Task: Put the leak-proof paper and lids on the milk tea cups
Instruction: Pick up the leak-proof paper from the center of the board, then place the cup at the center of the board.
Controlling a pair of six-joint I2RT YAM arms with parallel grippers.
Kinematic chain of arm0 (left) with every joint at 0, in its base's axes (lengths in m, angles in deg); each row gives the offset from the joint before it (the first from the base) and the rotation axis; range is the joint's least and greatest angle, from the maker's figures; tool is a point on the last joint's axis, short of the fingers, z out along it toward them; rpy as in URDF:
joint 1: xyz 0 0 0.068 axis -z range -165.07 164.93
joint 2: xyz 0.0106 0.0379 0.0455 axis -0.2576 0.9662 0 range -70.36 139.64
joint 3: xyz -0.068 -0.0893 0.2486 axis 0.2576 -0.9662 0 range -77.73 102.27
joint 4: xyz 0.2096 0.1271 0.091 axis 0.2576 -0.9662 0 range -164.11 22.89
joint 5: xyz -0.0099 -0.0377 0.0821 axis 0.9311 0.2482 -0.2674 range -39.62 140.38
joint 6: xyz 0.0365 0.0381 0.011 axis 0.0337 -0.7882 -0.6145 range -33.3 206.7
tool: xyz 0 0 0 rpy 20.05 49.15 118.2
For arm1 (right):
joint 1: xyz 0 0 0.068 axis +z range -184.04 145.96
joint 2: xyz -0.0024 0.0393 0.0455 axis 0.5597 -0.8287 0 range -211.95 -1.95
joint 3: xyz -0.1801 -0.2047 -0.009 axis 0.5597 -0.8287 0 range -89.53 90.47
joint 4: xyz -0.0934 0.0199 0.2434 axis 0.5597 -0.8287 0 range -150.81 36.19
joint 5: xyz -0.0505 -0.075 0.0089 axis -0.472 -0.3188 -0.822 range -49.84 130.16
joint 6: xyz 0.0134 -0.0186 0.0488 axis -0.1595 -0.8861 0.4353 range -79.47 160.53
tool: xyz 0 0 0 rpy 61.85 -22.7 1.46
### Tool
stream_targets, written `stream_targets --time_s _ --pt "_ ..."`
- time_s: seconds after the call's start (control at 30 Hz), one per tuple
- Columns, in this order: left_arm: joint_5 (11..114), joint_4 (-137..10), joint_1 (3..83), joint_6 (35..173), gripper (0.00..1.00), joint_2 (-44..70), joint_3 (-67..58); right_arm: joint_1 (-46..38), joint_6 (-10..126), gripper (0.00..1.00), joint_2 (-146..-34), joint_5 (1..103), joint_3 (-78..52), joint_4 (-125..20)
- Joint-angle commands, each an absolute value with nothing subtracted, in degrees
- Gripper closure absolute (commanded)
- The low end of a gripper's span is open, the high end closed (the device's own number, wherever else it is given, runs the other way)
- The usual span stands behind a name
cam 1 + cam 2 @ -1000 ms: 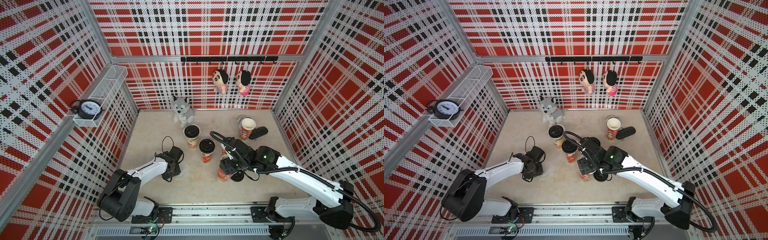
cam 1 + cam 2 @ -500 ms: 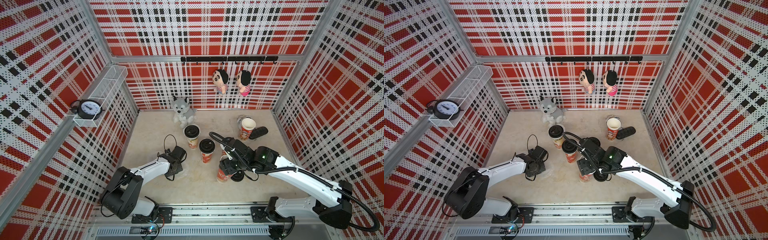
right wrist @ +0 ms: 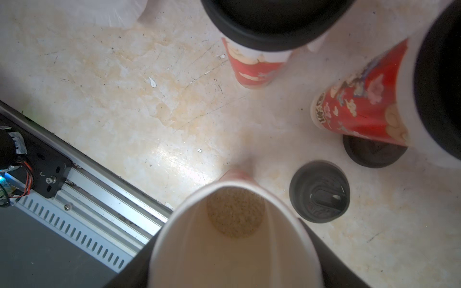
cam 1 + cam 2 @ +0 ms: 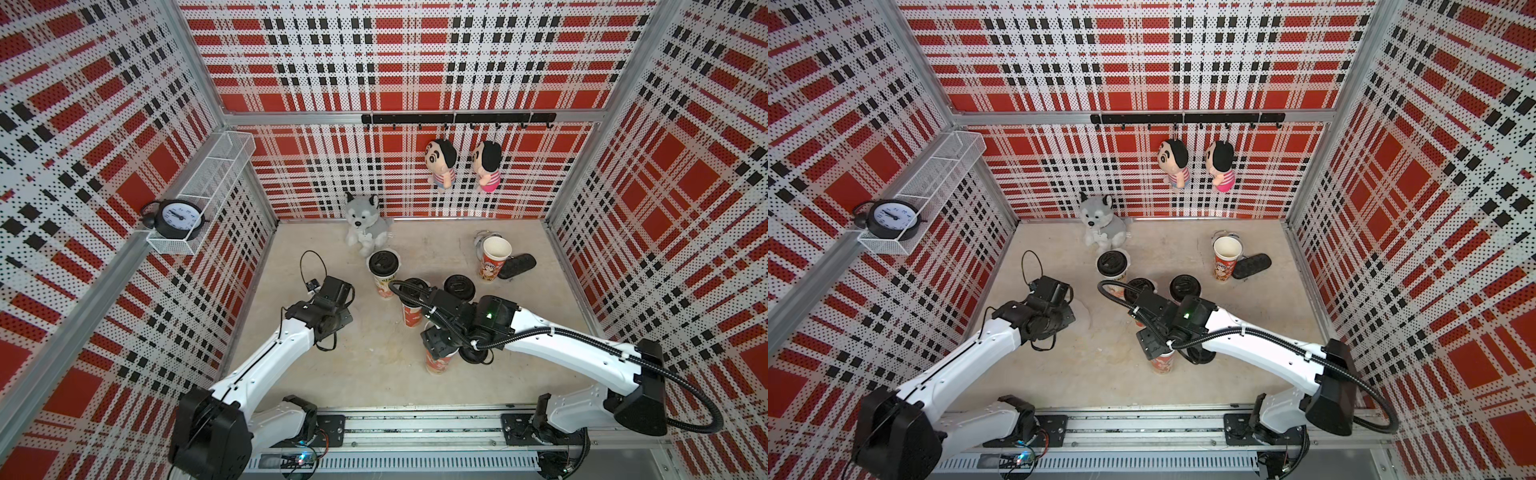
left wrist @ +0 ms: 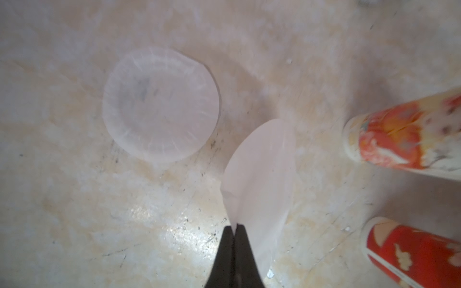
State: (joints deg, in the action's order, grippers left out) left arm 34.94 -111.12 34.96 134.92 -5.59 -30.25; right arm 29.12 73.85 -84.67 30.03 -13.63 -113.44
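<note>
In the left wrist view my left gripper is shut on the edge of a leak-proof paper, a thin whitish round sheet standing on edge above the floor. A second sheet lies flat beyond it. My right gripper is shut on an open milk tea cup, one dark finger on each side of its rim. In both top views that cup stands near the front. Three cups carry black lids. One open cup stands at the back right.
A loose black lid lies beside the held cup, and another lies behind a lidded cup. A husky plush sits at the back wall. A black case lies by the far open cup. The metal rail runs along the front.
My left gripper has closed on the paper sheet and its wrist has shifted a little. The right arm has stayed on its cup.
</note>
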Motion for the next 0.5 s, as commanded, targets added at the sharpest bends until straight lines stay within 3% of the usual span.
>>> stream_targets --time_s 0.0,0.47 --pt "33.5 -116.0 31.3 131.0 1.00 -8.4 -27.6 31.7 76.0 0.27 -88.3 27.1 -8.4 -110.2" --pt "41.3 -118.5 9.6 114.8 1.00 -13.9 -23.1 35.7 78.6 0.27 -112.0 19.6 16.4 -110.3"
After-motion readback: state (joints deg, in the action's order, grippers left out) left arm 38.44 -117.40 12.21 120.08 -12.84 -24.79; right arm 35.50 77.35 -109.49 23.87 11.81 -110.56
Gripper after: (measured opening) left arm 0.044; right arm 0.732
